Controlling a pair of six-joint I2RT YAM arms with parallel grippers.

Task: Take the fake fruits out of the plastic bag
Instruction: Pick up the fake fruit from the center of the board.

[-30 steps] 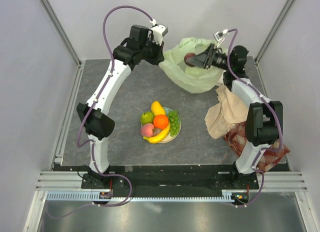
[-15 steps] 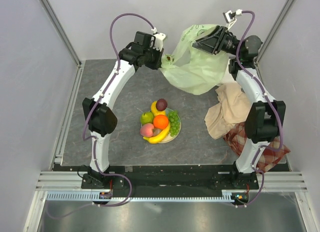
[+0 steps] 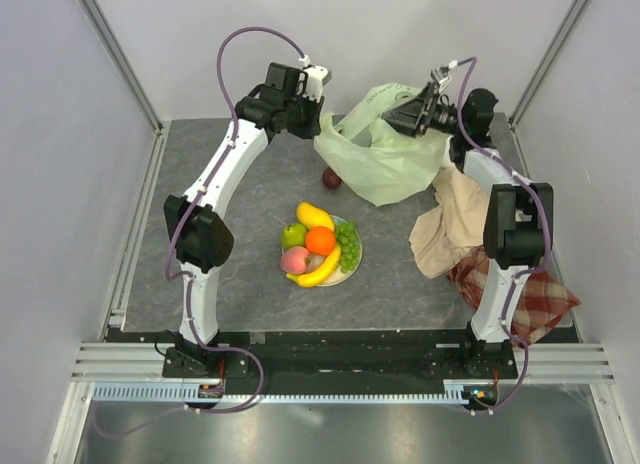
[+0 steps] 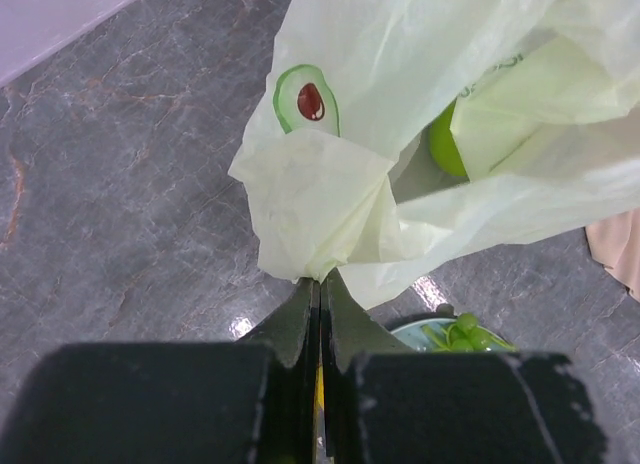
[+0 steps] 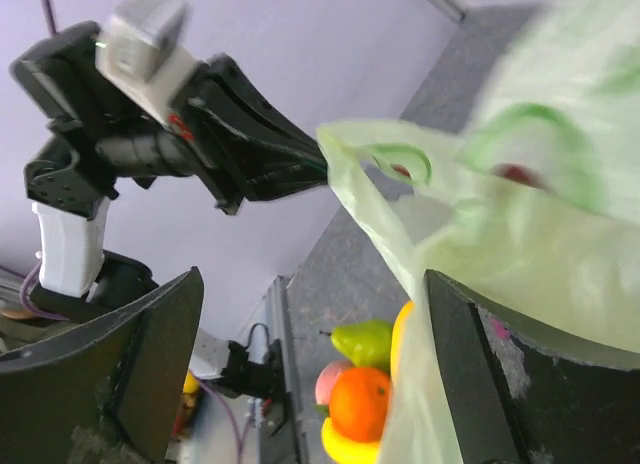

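The pale-green plastic bag [image 3: 385, 162] hangs at the back of the table between my two grippers. My left gripper [image 3: 318, 121] is shut on its left edge; the left wrist view shows the jaws pinched on the film [image 4: 318, 280]. A green fruit [image 4: 445, 144] shows through the bag [image 4: 400, 74]. My right gripper [image 3: 400, 117] is open at the bag's top right, with bag film [image 5: 480, 224] beside its right finger [image 5: 520, 384]. A dark purple fruit [image 3: 330, 177] lies on the table below the bag. A plate [image 3: 352, 269] holds mango, green fruit, orange, peach, banana and grapes.
A beige cloth [image 3: 445, 224] and a plaid cloth [image 3: 525, 299] lie at the right under my right arm. The plate of fruits [image 5: 365, 394] stands mid-table, in front of the bag. Walls close in the back and both sides.
The right gripper rose with the bag, then came down again. The dark purple fruit has left the bag's mouth and now lies on the table. The bag hangs lower.
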